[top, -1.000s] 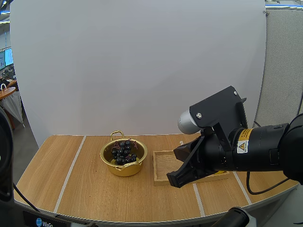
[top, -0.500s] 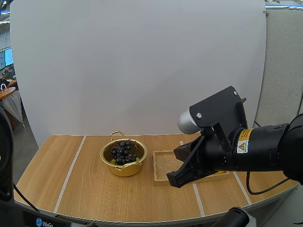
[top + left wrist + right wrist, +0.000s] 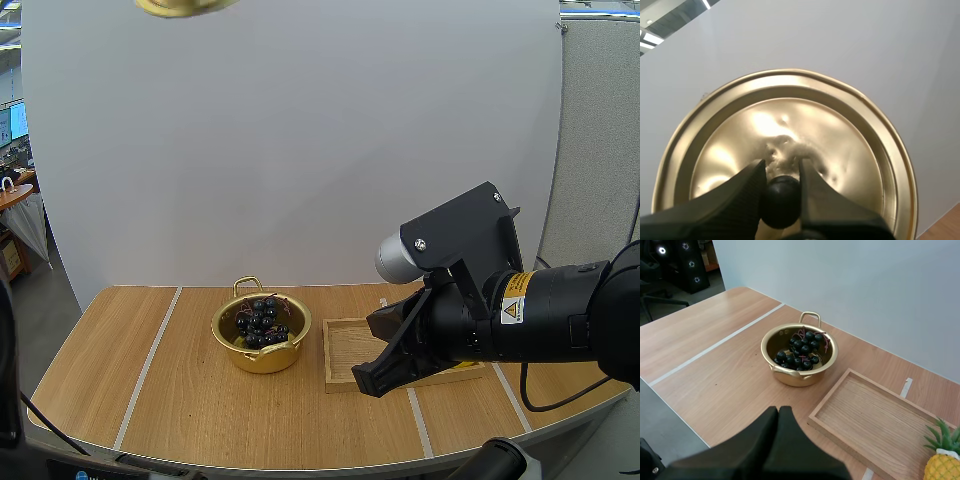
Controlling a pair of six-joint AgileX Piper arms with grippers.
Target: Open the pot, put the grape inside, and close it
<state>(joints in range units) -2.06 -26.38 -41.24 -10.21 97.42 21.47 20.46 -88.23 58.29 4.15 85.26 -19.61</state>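
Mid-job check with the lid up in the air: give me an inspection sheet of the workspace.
Surface: wooden table with pale stripes across it.
Job's things: pot open, grapes inside; lid held high in the air by its black knob.
Clutter: wooden tray to the right of the pot; pineapple in the tray.
Hands: left hand shut on the lid's knob; right hand shut on nothing, above the table near the tray.
Cables: black ones by the right arm and at the table's left.
Surroundings: white screen behind the table.
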